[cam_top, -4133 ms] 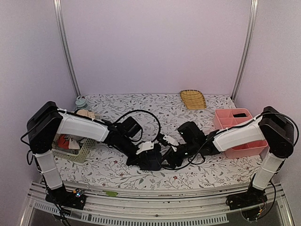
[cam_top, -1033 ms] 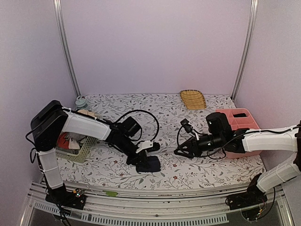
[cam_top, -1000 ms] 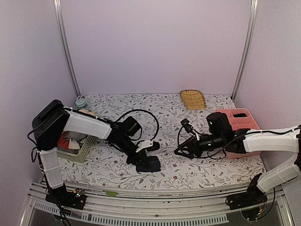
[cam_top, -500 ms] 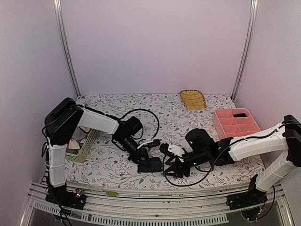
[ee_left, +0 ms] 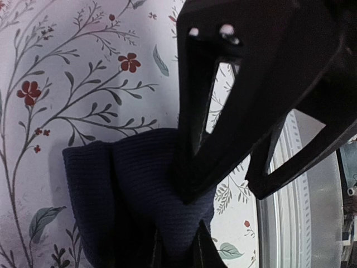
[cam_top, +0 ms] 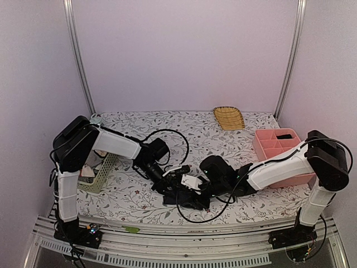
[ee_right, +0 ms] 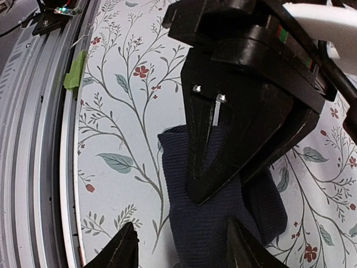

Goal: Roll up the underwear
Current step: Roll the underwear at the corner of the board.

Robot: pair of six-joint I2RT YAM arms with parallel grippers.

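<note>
The underwear (ee_right: 207,231) is a dark navy ribbed piece, folded into a thick bundle on the flowered tablecloth near the front edge; it also shows in the left wrist view (ee_left: 131,190) and from above (cam_top: 170,199). My left gripper (ee_left: 178,234) is shut on the underwear, with cloth pinched between its fingertips. In the right wrist view its fingers (ee_right: 203,167) come down onto the bundle from above. My right gripper (ee_right: 181,240) stands open, facing the left one. One finger is beside the bundle's edge over the tablecloth and the other is over the cloth. From above, both grippers (cam_top: 184,192) meet at the bundle.
A pink divided box (cam_top: 281,148) stands at the right and a woven yellow tray (cam_top: 229,118) at the back. A pale green basket (cam_top: 99,177) with clothes sits at the left. The metal rail (ee_right: 33,111) of the table's front edge, with green tape (ee_right: 72,78), lies just beside the bundle.
My right arm has swung left from near the pink box, bringing its gripper over the underwear opposite the left one. The left gripper has stayed on the bundle.
</note>
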